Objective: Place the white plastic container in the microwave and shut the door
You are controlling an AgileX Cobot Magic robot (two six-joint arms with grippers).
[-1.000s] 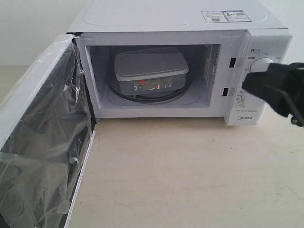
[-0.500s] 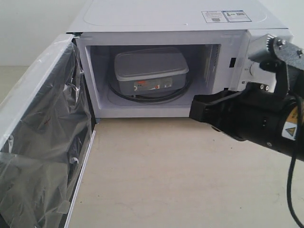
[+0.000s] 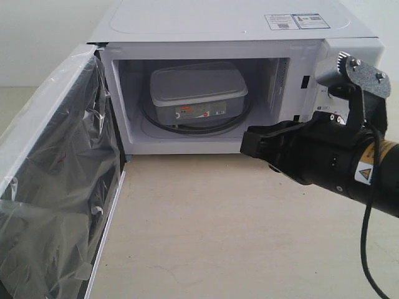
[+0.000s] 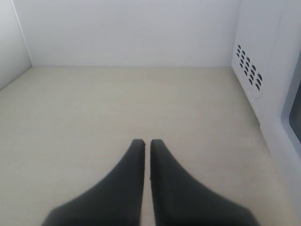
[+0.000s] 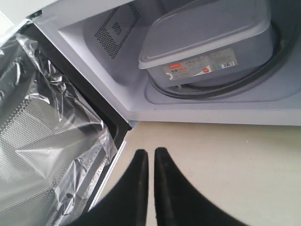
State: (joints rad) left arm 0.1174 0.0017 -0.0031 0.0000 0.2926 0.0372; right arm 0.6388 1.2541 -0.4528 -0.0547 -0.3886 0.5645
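The white microwave point(image 3: 218, 25) stands open, and the white plastic container point(image 3: 198, 92) rests on the turntable inside it, red-and-white label facing out. The door point(image 3: 56, 187), wrapped in loose clear film, hangs wide open at the left. My right gripper point(image 3: 249, 144) is shut and empty. It hovers low in front of the cavity's right corner, apart from the container. In the right wrist view its tips point(image 5: 150, 153) point over the table towards the door point(image 5: 42, 141) and the container point(image 5: 207, 42). My left gripper point(image 4: 146, 142) is shut and empty above the table, beside the microwave's vented side wall point(image 4: 268, 70).
The right arm point(image 3: 336, 162) with its black cable covers the microwave's control panel and knobs. Beige tabletop point(image 3: 218, 237) stretches in front of the microwave. The open door takes up the left front area. A white wall point(image 4: 127, 33) stands behind the table.
The right arm has swung left and down from in front of the control panel to the cavity's lower right corner. Container and door have not moved.
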